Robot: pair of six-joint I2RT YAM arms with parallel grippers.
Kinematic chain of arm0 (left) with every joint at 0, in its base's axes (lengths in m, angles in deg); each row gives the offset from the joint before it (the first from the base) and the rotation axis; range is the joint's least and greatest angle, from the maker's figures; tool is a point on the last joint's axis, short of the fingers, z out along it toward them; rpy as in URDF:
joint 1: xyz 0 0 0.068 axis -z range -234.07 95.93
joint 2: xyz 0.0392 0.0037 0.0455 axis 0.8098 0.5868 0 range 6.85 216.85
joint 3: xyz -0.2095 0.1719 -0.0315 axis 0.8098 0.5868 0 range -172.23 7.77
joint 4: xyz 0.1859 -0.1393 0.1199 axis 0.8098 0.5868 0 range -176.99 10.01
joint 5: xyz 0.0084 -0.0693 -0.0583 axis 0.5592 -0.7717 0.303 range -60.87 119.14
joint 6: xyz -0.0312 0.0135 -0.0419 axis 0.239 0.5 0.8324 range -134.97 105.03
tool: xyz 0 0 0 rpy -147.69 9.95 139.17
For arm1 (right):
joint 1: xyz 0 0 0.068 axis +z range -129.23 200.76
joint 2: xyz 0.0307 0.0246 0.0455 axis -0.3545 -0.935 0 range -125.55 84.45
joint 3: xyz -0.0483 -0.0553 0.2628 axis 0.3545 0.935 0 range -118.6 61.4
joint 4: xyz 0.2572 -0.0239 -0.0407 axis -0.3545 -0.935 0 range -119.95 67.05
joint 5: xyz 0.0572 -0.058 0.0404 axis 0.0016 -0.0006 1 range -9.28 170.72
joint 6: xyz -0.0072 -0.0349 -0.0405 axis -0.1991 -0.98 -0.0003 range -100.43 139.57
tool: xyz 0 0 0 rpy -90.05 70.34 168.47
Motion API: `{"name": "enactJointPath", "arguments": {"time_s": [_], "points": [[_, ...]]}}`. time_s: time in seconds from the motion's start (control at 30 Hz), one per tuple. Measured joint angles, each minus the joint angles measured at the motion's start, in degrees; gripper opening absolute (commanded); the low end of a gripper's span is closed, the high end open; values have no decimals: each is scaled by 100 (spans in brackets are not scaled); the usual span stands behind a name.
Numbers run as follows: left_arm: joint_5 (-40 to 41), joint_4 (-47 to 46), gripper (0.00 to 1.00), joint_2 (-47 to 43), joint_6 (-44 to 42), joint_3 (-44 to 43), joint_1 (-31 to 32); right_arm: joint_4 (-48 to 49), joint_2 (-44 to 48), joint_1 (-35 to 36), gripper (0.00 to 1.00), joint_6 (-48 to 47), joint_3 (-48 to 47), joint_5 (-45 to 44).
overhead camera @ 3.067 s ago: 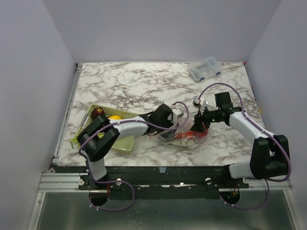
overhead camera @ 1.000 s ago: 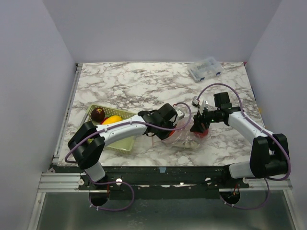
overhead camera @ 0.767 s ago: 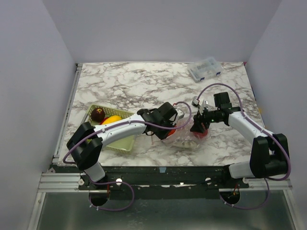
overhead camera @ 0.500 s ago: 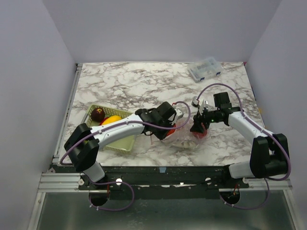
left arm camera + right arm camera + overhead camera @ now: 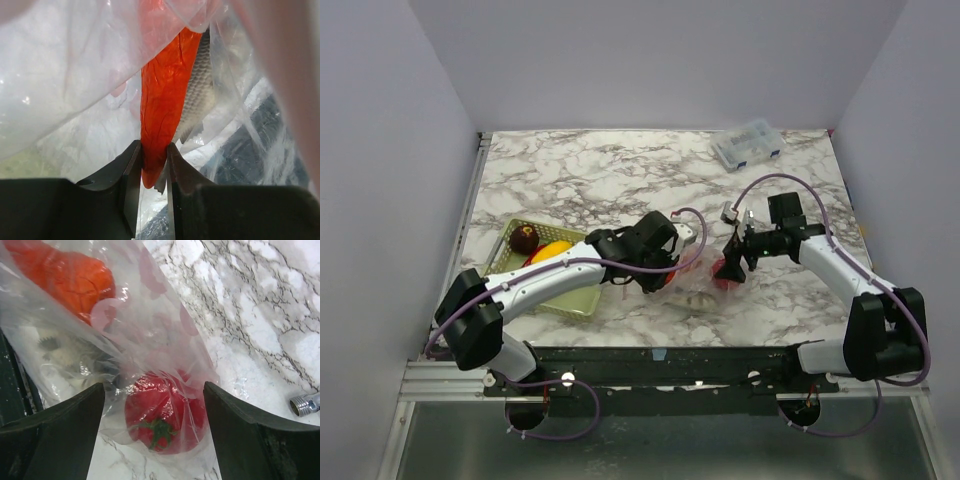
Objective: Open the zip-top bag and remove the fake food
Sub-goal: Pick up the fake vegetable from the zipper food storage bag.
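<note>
The zip-top bag [image 5: 698, 283] lies crumpled on the marble between my two grippers. My left gripper [image 5: 658, 268] is inside it, and in the left wrist view [image 5: 155, 165] it is shut on the tip of the orange carrot [image 5: 161, 105]. A grey scaly piece [image 5: 200, 95] lies beside the carrot. My right gripper [image 5: 730, 266] is open; in the right wrist view [image 5: 156, 432] its fingers stand wide on either side of the red round fruit [image 5: 162, 415], which is still under the bag's film. The bag [image 5: 125, 340] also holds an orange piece [image 5: 70, 277].
The pale green mesh basket [image 5: 575, 302] sits at the front left with the dark maroon ball [image 5: 525, 238] and the yellow piece [image 5: 553, 250] in it. A clear compartment box [image 5: 748, 143] stands at the back right. A small silver fitting [image 5: 305, 402] lies by the right gripper.
My left gripper has drawn back to the left, towards the basket, with the orange carrot in it, and the bag has shifted with it. The right gripper has barely moved.
</note>
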Motion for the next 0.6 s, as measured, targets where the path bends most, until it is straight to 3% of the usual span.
{"name": "enactJointPath", "arguments": {"time_s": [0.3, 0.47, 0.6], "points": [[-251, -109, 0, -157, 133, 387, -28, -59, 527, 0, 96, -201, 79, 498], [-468, -225, 0, -352, 149, 531, -28, 37, 577, 0, 95, -348, 330, 579], [-590, -258, 0, -468, 151, 612, -28, 114, 566, 0, 88, -411, 472, 597]]}}
